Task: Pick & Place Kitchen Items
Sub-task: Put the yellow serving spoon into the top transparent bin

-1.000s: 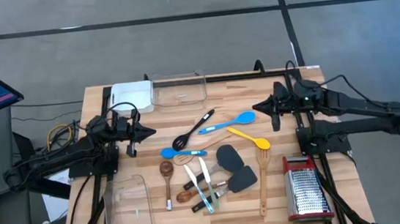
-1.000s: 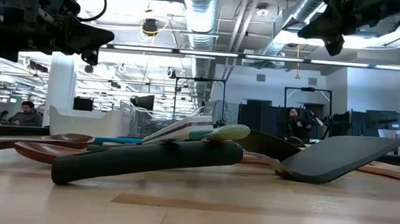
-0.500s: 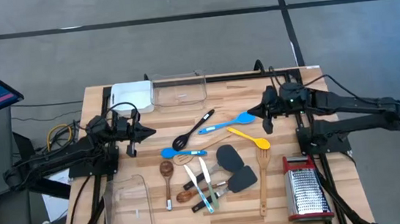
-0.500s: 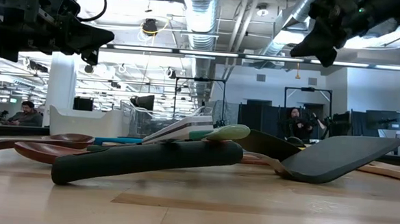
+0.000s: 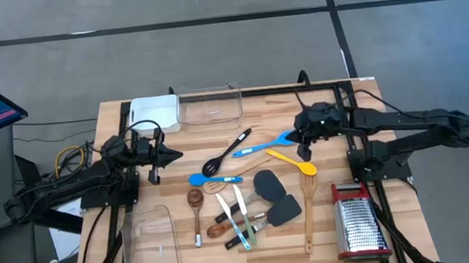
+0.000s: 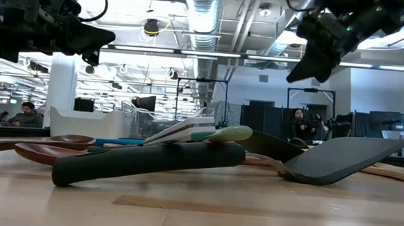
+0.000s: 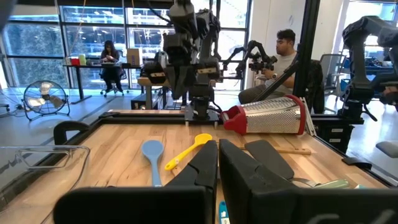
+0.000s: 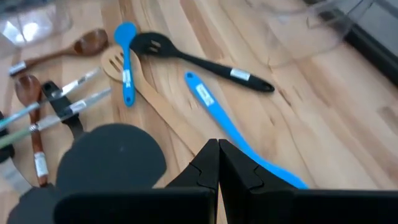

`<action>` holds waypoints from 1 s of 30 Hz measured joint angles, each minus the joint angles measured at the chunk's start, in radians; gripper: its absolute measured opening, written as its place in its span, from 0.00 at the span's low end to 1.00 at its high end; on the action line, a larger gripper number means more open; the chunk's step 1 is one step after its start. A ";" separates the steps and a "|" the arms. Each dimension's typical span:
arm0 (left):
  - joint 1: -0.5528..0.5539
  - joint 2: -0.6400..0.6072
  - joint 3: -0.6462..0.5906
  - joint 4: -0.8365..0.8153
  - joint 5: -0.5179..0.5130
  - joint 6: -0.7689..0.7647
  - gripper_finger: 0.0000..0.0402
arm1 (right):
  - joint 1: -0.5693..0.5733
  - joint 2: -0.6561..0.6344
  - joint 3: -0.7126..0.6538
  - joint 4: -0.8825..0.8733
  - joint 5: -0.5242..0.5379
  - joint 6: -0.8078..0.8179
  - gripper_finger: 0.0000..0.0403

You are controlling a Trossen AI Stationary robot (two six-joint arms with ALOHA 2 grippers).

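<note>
Light butcher-block wooden table in an open lab. I see the kitchen items scattered mid-table: long blue silicone spoon, yellow silicone spoon, black slotted spoon, dark grey spatulas. My right gripper, fingers pressed together and empty, hovers above the blue spoon's bowl. Left gripper, also closed, waits at the left edge

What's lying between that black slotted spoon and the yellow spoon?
From above, the blue silicone spoon lies between the black slotted spoon and the yellow spoon.
</note>
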 joint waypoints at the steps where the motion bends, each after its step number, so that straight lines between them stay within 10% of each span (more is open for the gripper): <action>1: 0.000 0.000 0.000 0.000 0.000 0.000 0.01 | 0.000 0.010 0.000 -0.004 0.000 0.000 0.00; 30: 0.000 0.000 0.000 0.000 0.000 0.000 0.01 | 0.010 0.145 -0.002 -0.155 -0.035 0.142 0.00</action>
